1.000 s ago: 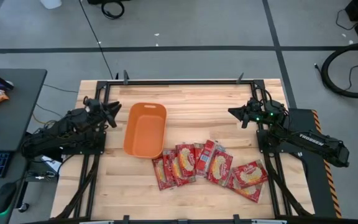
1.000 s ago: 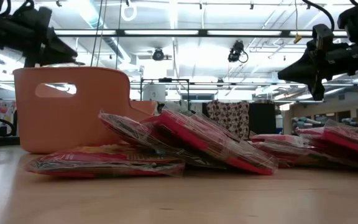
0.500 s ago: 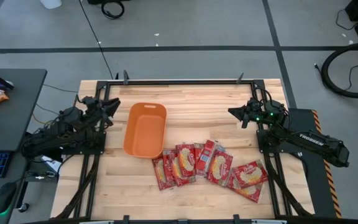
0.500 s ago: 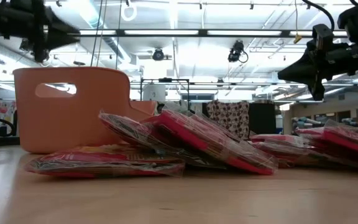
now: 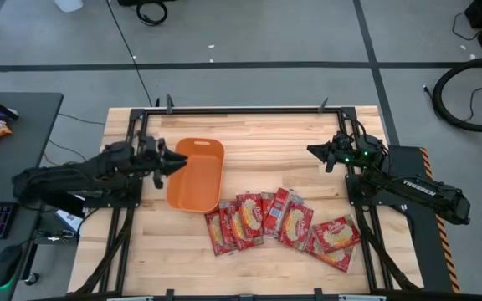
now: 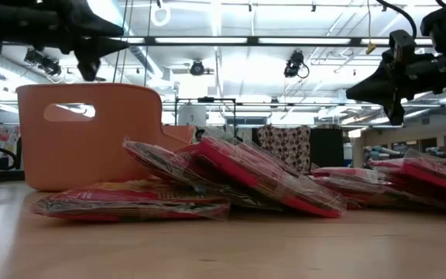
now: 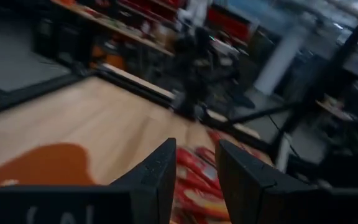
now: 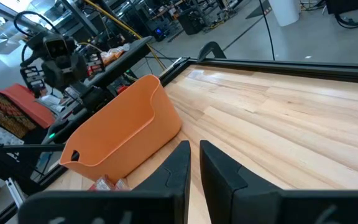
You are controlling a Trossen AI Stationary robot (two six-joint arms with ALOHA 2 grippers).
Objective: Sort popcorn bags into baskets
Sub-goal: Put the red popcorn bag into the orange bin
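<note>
table — wood | on it: basket, popcorn bags

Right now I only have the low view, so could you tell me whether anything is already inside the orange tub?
Observer: No; from above, the tub holds nothing, and all popcorn bags lie on the table beside it.
Operator: Thanks. Where is the left gripper?
Observer: The left gripper hangs over the tub's left edge, fingers apart, holding nothing.
Operator: And the right?
Observer: The right gripper waits above the table's right side, clear of the bags.
</note>
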